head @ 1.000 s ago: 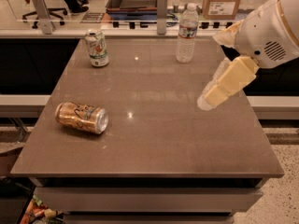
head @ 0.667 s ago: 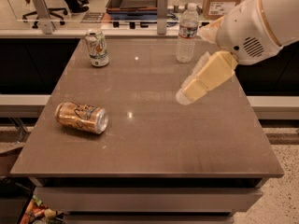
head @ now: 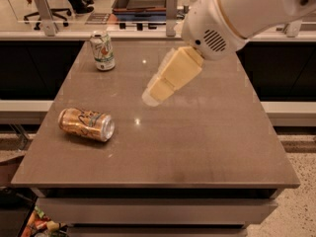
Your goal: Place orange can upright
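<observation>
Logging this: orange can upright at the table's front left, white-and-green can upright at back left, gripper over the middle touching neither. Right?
Not quite. The camera view shows the orange can lying on its side, not upright. The rest holds: white-and-green can upright at the back left of the table, gripper over the middle, touching neither.

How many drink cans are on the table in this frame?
2. The orange can lies on its side front-left; a white-and-green can stands far-left. The gripper hovers above the table middle; the arm may hide more.
</observation>
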You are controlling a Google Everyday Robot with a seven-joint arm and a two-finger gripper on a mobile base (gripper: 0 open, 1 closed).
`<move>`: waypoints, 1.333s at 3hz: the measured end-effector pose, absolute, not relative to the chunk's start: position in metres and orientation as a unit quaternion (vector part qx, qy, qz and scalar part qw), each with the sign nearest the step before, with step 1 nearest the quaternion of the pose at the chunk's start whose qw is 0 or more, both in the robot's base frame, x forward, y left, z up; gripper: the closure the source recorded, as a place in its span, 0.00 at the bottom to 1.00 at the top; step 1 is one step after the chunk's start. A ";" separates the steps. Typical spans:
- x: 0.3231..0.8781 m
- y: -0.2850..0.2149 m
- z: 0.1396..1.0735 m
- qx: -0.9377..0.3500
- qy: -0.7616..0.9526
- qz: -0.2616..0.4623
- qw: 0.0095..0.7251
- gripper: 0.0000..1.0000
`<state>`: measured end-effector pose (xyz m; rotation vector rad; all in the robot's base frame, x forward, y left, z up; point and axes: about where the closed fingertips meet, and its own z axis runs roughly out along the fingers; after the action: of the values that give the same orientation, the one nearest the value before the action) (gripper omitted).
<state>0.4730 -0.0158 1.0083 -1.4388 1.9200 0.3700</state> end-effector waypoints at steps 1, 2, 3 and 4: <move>0.482 0.001 1.007 -0.554 0.749 0.138 0.336 0.00; 0.494 0.022 1.006 -0.551 0.760 0.133 0.318 0.00; 0.494 0.022 1.006 -0.552 0.760 0.133 0.318 0.00; 0.488 0.032 1.005 -0.562 0.760 0.122 0.303 0.00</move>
<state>0.4877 0.0317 1.0046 -1.4901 2.0128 0.3229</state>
